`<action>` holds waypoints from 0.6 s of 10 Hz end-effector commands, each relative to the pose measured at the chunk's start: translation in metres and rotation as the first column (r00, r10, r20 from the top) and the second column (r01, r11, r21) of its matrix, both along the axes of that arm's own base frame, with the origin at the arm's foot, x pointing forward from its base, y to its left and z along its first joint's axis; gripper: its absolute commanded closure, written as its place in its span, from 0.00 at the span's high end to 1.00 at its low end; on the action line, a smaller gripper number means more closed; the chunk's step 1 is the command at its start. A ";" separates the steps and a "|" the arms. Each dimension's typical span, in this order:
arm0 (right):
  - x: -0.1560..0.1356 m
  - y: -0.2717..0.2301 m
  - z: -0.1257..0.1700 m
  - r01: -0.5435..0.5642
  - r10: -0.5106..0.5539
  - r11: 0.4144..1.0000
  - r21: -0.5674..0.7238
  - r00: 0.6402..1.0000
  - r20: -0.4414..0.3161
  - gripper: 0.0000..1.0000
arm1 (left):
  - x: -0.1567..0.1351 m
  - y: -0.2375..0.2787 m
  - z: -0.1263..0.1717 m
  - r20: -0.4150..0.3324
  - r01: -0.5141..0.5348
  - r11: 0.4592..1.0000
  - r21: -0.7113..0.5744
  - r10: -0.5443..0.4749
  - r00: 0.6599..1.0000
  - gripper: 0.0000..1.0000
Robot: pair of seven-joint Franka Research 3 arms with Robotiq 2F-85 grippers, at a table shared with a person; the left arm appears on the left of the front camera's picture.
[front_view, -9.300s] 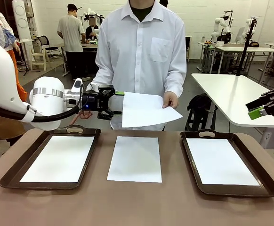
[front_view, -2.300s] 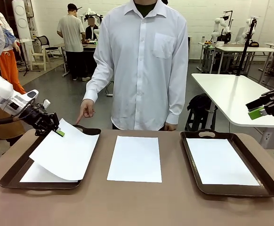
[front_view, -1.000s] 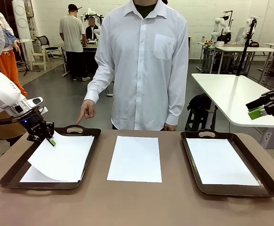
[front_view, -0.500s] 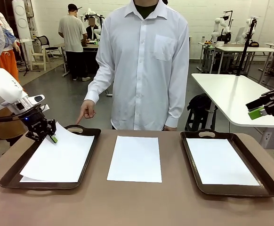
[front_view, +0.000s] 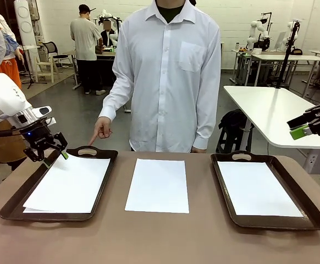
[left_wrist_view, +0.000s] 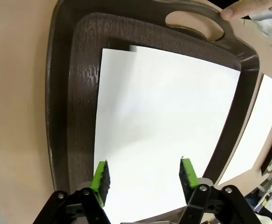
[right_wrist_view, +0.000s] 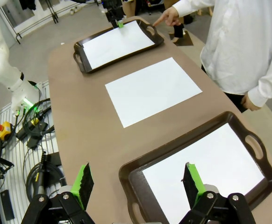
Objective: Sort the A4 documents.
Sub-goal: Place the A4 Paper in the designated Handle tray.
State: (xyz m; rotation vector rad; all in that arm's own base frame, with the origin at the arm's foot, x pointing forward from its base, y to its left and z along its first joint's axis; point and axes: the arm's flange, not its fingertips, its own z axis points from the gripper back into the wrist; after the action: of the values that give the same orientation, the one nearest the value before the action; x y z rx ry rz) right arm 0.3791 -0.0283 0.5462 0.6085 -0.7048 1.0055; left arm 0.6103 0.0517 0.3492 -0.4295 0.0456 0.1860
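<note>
A4 documents in three places; the left gripper (front_view: 53,155) stands spread and empty over the left tray (front_view: 12,211).
Two sheets lie stacked in the left tray, with the gripper's green pads (left_wrist_view: 100,176) parted above their far left corner, gripping nothing. Another sheet (front_view: 158,185) lies on the bare table (front_view: 165,236) between the trays. A fourth sheet (front_view: 259,188) lies in the right tray (front_view: 221,190). The right gripper (front_view: 300,132) hangs raised at the far right, jaws wide and empty. The person's hand (front_view: 100,130) points down toward the left tray's far handle.

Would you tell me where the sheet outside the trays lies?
In the front view the loose sheet lies flat on the table, between the left tray and the right tray.
</note>
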 end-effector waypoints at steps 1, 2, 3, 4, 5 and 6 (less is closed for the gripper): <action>0.000 0.001 -0.002 0.000 0.000 1.000 -0.004 1.000 -0.005 1.00 | -0.009 -0.001 0.010 0.000 -0.039 0.998 0.039 0.039 0.999 1.00; 0.000 0.001 -0.002 0.000 0.000 1.000 -0.004 1.000 -0.005 1.00 | -0.008 -0.004 0.012 0.003 -0.033 0.998 0.047 0.033 0.999 1.00; 0.000 0.001 -0.002 0.000 0.000 1.000 -0.004 1.000 -0.005 1.00 | -0.006 -0.008 0.013 -0.001 -0.040 0.999 0.002 0.040 0.999 0.98; 0.000 0.001 -0.002 0.000 0.000 1.000 -0.004 1.000 -0.005 1.00 | -0.006 -0.012 0.010 -0.032 -0.019 0.993 -0.114 0.016 0.999 0.98; 0.000 0.001 -0.002 0.000 0.000 1.000 -0.004 1.000 -0.005 1.00 | -0.002 -0.001 0.012 0.011 -0.015 1.000 0.000 0.015 1.000 0.98; 0.000 0.001 -0.002 0.000 0.000 1.000 -0.004 1.000 -0.005 1.00 | -0.002 -0.001 0.012 0.011 -0.015 1.000 0.000 0.015 1.000 0.98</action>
State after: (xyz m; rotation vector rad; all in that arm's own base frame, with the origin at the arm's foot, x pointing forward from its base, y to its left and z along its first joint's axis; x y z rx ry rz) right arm 0.3791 -0.0283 0.5462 0.6086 -0.7047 1.0055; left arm 0.6068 0.0456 0.3602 -0.4572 0.0485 0.2014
